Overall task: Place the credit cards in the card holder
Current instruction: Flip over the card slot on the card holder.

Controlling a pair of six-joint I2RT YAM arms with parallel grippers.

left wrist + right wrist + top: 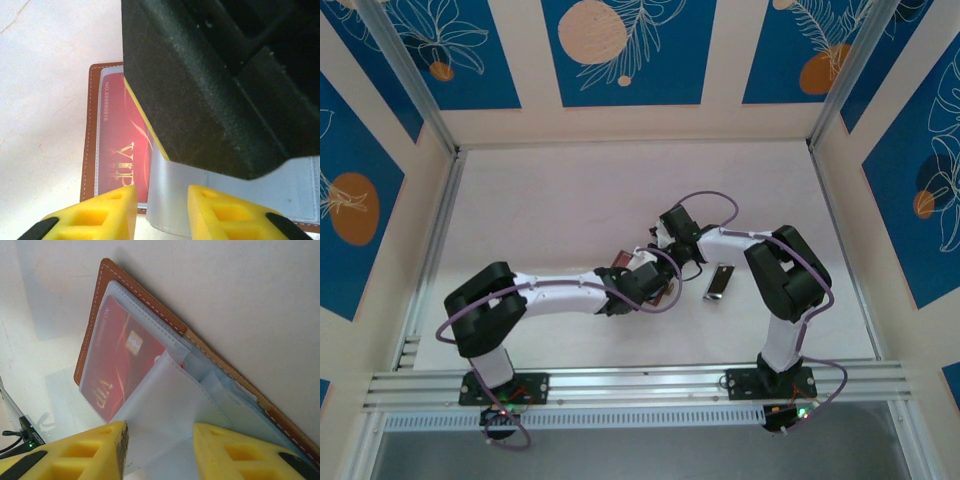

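Both arms meet mid-desk [570, 200] over the open card holder [107, 275].
The holder lies flat, a red VIP card [115, 360] already pocketed, and one credit card [718, 281] lies loose just to its right. The right gripper [160, 440] has its jaws apart, straddling the clear pocket leaf [160, 405]. The left gripper [162, 200] has its jaws gapped around grey plastic; I cannot tell if it grips. It seems best to pin the leaf back gently before fetching the card. The right gripper's black body hides much of the holder from the left wrist; the loose card's face is too small to read.
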